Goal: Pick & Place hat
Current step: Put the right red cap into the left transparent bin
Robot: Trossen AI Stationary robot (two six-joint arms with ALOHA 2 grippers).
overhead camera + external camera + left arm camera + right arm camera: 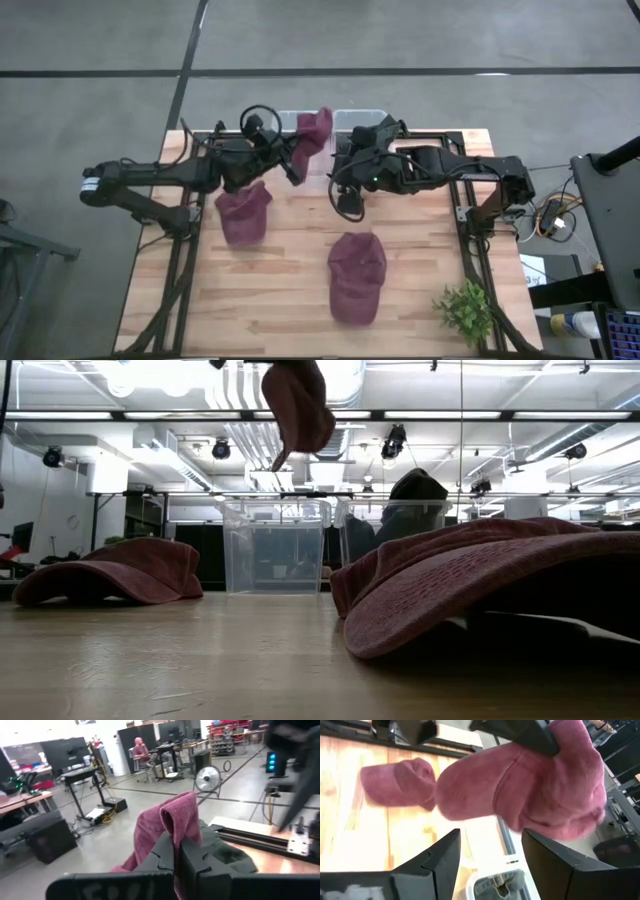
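Three maroon hats are in play, and only one is off the wood. The left hand (pixel 296 168) is closed tight on the lifted hat (pixel 314 132), pinching a fold of its cloth so the rest hangs loose below the fingers (pixel 172 851); the low view shows it dangling high over the clear bins (pixel 272 547). That height makes sense if the hat is meant to drop into a bin, since it has to clear the wall first (the bins sit just beyond the hand, at the far edge of the tabletop (pixel 280 300)).

Facing it, close by, is the right hand (pixel 345 165), its fingers (pixel 437 857) parted with nothing between them; the hanging hat sits right in front of the gap, apparently untouched. I judge this as either a handover being set up or one hand letting go so the other carries alone.

Near the left hand, toward the robot's side, lies a second hat (pixel 244 212). The third hat (pixel 357 275) rests well nearer the front, beyond the right hand's reach for now, with a small green plant (pixel 464 306) off at the corner.
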